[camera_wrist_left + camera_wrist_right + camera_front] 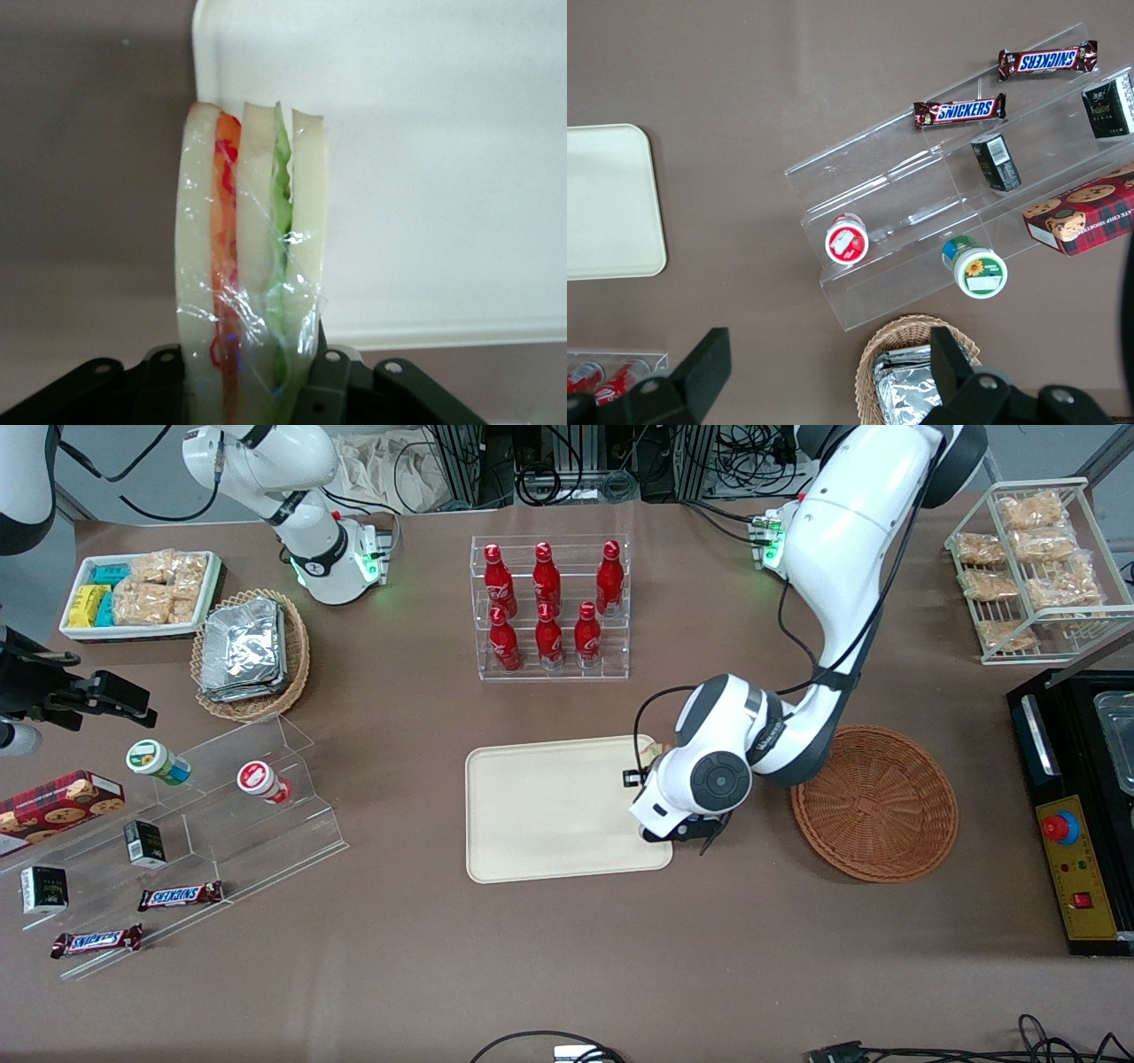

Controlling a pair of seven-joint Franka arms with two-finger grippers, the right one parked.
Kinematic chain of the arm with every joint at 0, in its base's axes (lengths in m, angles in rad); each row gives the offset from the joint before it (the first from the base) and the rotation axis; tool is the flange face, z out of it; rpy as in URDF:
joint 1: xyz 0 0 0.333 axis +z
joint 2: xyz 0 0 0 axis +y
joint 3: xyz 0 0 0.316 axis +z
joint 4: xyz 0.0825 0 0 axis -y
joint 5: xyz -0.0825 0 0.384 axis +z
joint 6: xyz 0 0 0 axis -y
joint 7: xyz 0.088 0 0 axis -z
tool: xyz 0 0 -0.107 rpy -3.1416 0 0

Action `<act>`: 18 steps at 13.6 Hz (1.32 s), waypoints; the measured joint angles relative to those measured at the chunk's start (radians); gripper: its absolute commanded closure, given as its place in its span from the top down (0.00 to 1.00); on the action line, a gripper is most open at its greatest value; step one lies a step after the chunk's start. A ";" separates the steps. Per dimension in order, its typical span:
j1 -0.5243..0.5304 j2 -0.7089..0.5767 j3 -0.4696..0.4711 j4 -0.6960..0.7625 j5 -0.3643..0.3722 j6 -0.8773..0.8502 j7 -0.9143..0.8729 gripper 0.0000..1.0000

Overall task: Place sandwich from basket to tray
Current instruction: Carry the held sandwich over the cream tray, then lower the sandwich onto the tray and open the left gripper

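Wrist view: claw (252, 376) grips upright cling-wrapped sandwich (252, 266) above tray (443, 177).

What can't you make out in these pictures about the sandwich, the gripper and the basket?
- Front view: the sandwich is almost wholly hidden under the left arm's wrist at the tray edge.
- Front view: the gripper itself is covered by the wrist housing.
- Wrist view: the fingers' lower parts are cut off at the frame edge.
- Front view: part of the basket rim is hidden by the arm.

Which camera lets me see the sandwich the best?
The left wrist view: the sandwich fills it, held in the pincer over the tray edge. In the front view the arm covers nearly all of it. The right wrist view misses it.
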 measured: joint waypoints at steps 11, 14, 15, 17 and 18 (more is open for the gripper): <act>-0.037 0.074 0.000 0.020 0.000 0.052 0.001 1.00; -0.037 0.075 0.001 0.026 0.000 0.058 0.001 1.00; -0.037 0.075 0.001 0.028 0.000 0.062 0.001 1.00; -0.037 0.074 0.003 0.041 0.000 0.067 0.001 1.00; -0.036 0.071 0.006 0.056 0.000 0.067 0.001 1.00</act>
